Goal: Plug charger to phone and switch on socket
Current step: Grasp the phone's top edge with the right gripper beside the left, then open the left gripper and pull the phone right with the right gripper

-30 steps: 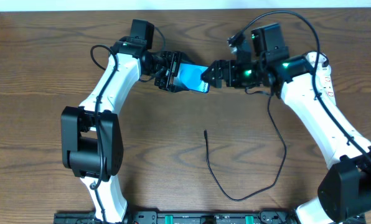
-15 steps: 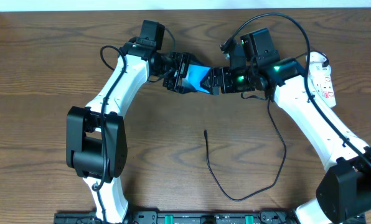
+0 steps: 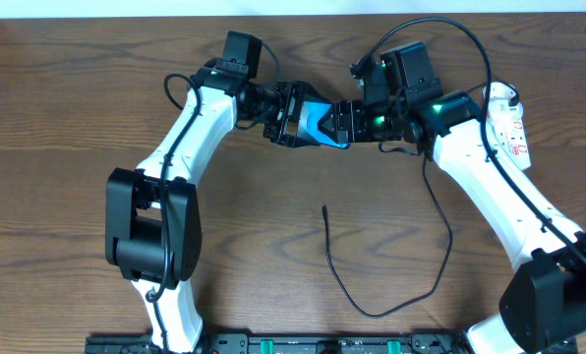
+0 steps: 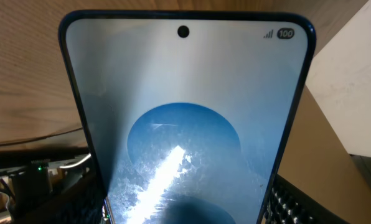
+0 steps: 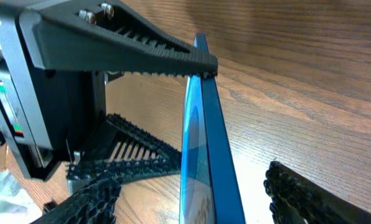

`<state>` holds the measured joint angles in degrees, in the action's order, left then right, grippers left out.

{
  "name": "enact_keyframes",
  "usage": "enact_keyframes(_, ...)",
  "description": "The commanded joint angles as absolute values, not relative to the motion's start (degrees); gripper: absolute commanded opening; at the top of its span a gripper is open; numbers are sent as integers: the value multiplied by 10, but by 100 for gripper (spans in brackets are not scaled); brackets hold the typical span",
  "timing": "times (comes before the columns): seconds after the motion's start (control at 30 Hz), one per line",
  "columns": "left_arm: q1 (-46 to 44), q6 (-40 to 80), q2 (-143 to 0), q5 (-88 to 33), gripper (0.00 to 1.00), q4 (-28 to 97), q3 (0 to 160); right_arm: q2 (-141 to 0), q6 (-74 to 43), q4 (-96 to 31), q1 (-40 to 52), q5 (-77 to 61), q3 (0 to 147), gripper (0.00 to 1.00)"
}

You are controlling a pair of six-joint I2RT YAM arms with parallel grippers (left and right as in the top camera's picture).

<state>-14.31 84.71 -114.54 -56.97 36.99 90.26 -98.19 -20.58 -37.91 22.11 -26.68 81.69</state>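
The phone (image 3: pixel 316 122), with its blue-cyan screen, is held off the table at the back centre, tilted on edge. My left gripper (image 3: pixel 295 116) is shut on its long edges; the screen (image 4: pixel 185 124) fills the left wrist view between the fingers (image 4: pixel 185 211). My right gripper (image 3: pixel 340 123) is open and straddles the phone's other end (image 5: pixel 201 155), with a gap on each side of the fingers (image 5: pixel 201 199). The charger cable's plug tip (image 3: pixel 324 208) lies free on the table. The socket (image 3: pixel 514 123) lies at the right, partly under my right arm.
The black cable (image 3: pixel 372 313) loops across the front centre, then runs up (image 3: pixel 448 241) behind my right arm; its adapter is hidden. The table's back edge meets a white wall (image 3: pixel 293 8). The left gripper's ribbed fingers (image 5: pixel 123 46) show in the right wrist view.
My left gripper carried the phone right, turning it more on edge. My right gripper closed partway and now straddles the phone's end. The cable has not moved.
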Motion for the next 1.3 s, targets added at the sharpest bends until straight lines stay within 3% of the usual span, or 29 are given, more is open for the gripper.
enact_keyframes(0.0,-146,867,-1121,-598,7,368,903,-983,-230,-379,226,-246,824,70)
enact_keyframes(0.5,-162,925,-1121,-598,7,366,903,-987,-231,-379,244,-216,824,63)
enact_keyframes(0.77,-163,925,-1121,-601,7,365,903,-987,-231,-379,248,-213,824,52)
enact_keyframes(1.13,-163,927,-1121,-601,7,365,903,-987,-232,-379,248,-213,824,1)
enact_keyframes(1.27,-163,927,-1121,-601,7,365,903,-987,-232,-379,248,-214,824,1)
